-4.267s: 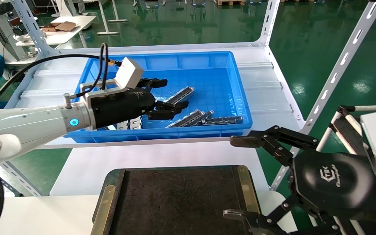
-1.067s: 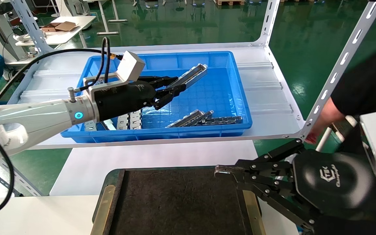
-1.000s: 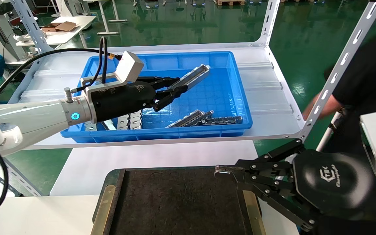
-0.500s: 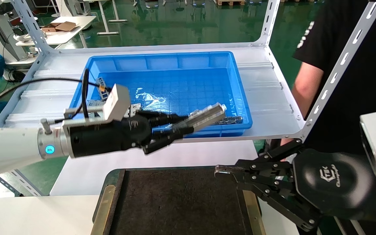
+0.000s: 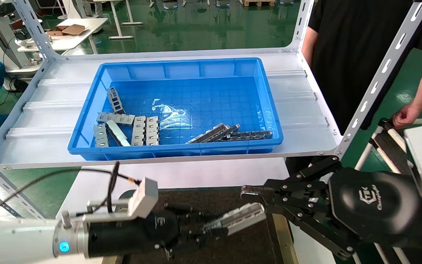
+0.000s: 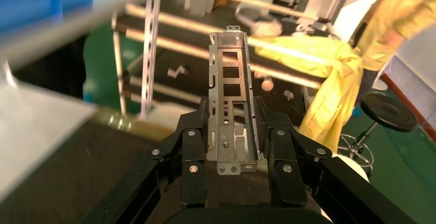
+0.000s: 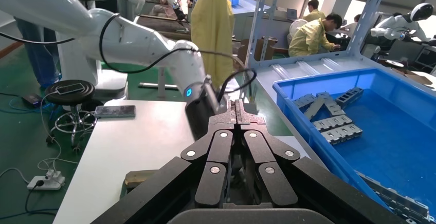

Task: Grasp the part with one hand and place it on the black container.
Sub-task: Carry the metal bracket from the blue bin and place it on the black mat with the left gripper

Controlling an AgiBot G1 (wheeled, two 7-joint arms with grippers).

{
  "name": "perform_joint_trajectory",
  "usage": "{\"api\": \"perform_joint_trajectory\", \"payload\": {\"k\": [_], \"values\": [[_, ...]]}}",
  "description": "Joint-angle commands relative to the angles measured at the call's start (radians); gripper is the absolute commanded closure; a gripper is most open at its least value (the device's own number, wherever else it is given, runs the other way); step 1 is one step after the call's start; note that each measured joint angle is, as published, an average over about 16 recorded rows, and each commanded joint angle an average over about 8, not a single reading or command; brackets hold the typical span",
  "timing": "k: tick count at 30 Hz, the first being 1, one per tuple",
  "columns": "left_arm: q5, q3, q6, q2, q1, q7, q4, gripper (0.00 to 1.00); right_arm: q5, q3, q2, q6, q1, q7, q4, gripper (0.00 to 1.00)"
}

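Observation:
My left gripper (image 5: pixel 205 225) is shut on the part (image 5: pixel 237 217), a long silver-grey bar with rectangular cutouts. It holds the bar by one end, well above the black container (image 5: pixel 211 200), with the free end pointing right. In the left wrist view the fingers (image 6: pixel 191 147) clamp both sides of the part (image 6: pixel 231 75) above the dark felt surface (image 6: pixel 67 172). The bar does not touch the felt. My right gripper (image 5: pixel 247 191) is shut and empty at the container's right side, close to the bar's free end. Its fingertips (image 7: pixel 237 106) are pressed together.
The blue bin (image 5: pixel 266 99) on the white shelf holds two long bars (image 5: pixel 214 132), a darker bar (image 5: pixel 249 135) and several flat grey blocks (image 5: pixel 145 130). A person in black (image 5: pixel 343 55) stands at the right by the slotted shelf post (image 5: pixel 379 77).
My left gripper has carried the part out of the blue bin, toward me and down over the black container. The right gripper went from open to shut. A person has stepped in at the right.

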Motion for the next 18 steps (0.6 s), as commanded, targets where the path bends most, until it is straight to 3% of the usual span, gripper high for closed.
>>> {"api": "perform_joint_trajectory", "payload": {"k": [1, 10, 18], "values": [[-0.003, 0.001, -0.032, -0.011, 0.056, -0.025, -0.042, 1.00, 0.000, 0.000, 0.000, 0.000, 0.000, 0.000, 0.000, 1.00], [0.067, 0.011, -0.431, 0.013, 0.254, -0.171, -0.218, 1.00, 0.000, 0.000, 0.000, 0.000, 0.000, 0.000, 0.000, 1.00], [0.139, 0.047, -0.741, 0.089, 0.334, -0.361, -0.304, 1.00, 0.000, 0.000, 0.000, 0.000, 0.000, 0.000, 0.000, 1.00]]}}
